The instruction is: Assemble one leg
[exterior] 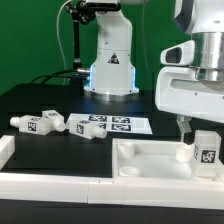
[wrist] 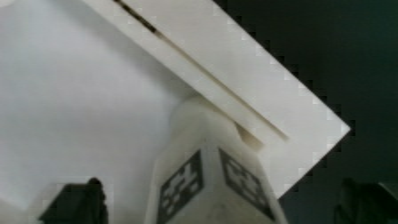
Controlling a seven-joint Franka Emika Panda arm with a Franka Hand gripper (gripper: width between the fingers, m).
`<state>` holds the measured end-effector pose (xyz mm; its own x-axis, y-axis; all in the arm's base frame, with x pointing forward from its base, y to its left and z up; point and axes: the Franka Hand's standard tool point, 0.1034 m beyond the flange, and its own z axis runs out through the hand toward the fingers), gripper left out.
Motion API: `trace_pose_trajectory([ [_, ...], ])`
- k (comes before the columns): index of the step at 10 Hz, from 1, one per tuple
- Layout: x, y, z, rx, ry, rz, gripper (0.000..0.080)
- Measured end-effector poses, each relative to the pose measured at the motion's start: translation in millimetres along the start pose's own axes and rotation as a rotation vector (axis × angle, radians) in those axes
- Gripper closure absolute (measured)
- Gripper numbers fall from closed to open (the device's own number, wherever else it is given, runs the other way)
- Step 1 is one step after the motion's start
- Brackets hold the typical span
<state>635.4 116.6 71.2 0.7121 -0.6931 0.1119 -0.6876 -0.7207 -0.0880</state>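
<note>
A white leg with black-and-white tags stands upright at the corner of the white tabletop on the exterior view's right. My gripper hangs over it, jaws straddling the leg; one thin finger shows beside the leg with a gap. In the wrist view the leg rises between the two dark fingertips, which stand wide apart, over the tabletop. The gripper looks open. Three more legs lie on the black table.
The marker board lies flat behind the tabletop. The robot base stands at the back. A white bar runs along the front, and a white block sits at the exterior view's left edge.
</note>
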Motion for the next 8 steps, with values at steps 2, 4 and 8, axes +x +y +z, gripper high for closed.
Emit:
trace_pose_trajectory([
  [2, 0.3, 0.2, 0.0, -0.001, 0.001, -0.117, 0.0151],
  [4, 0.9, -3.7, -3.1, -0.012, -0.002, -0.456, 0.0151],
  [8, 1.2, -3.3, -2.5, -0.012, 0.000, -0.348, 0.0368],
])
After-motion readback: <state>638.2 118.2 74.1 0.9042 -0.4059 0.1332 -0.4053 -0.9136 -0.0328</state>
